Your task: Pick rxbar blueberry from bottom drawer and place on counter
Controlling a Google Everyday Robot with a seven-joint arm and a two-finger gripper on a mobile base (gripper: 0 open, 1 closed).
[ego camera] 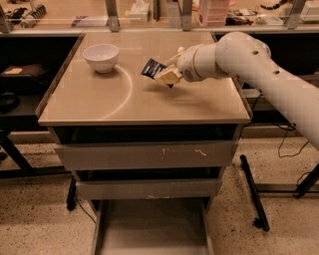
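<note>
My gripper [165,74] is over the beige counter [134,99], right of its middle, and is shut on the rxbar blueberry [152,68], a small dark bar with white lettering. The bar sticks out to the gripper's left, tilted, a little above the counter top. The bottom drawer [149,229] is pulled open at the foot of the cabinet; its flat grey floor is bare.
A white bowl [101,57] stands on the counter's back left. Two taller grey drawers [144,157] are shut below the counter. A cluttered shelf with metal posts [149,12] runs behind. Black table legs stand on either side of the cabinet.
</note>
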